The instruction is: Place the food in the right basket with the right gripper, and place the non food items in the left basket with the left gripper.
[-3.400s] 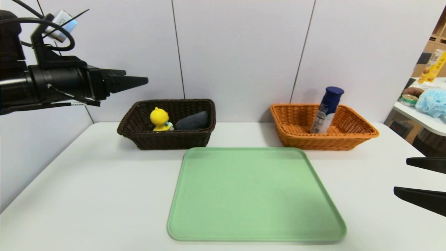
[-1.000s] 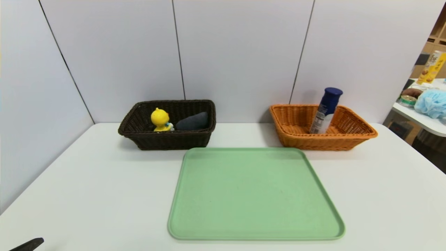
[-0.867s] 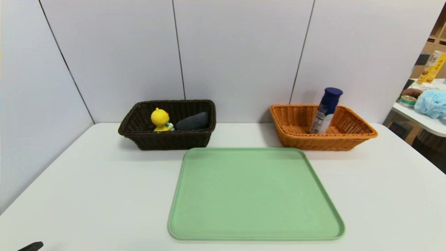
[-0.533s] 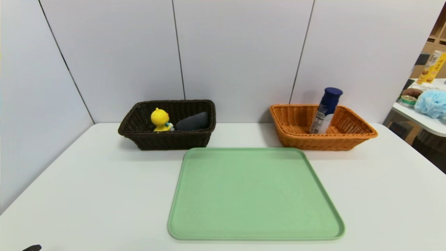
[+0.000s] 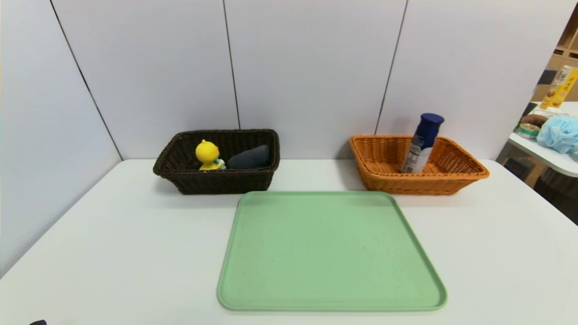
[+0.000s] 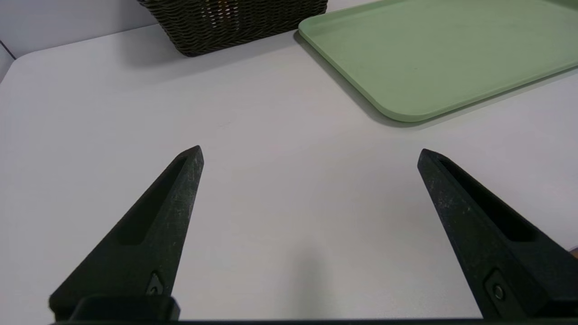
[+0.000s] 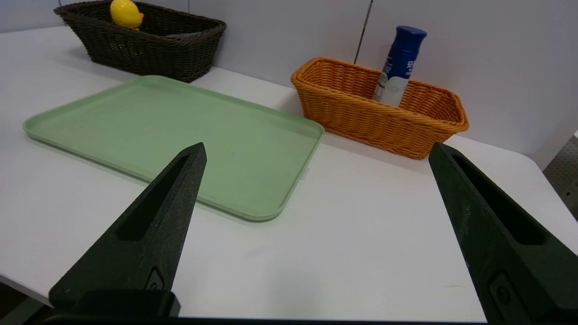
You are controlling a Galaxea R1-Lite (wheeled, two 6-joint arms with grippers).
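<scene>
On white table, both claws (image 6: 310,148) (image 7: 317,143) spread, pale panels behind, seemingly shelving off right (image 5: 566,49).

Left black tapered pincer (image 6: 310,147): two wedge-shaped fingers, matte faces, pale scuffs and speckling along the inner edges. Each finger has a long sunken recess, narrowing to the tip; small round screw in an angular inset near the base. Right black tapered pincer (image 7: 318,142): same wedge form, same recesses, similar inset screws; blunt, slightly rounded tips.
</scene>
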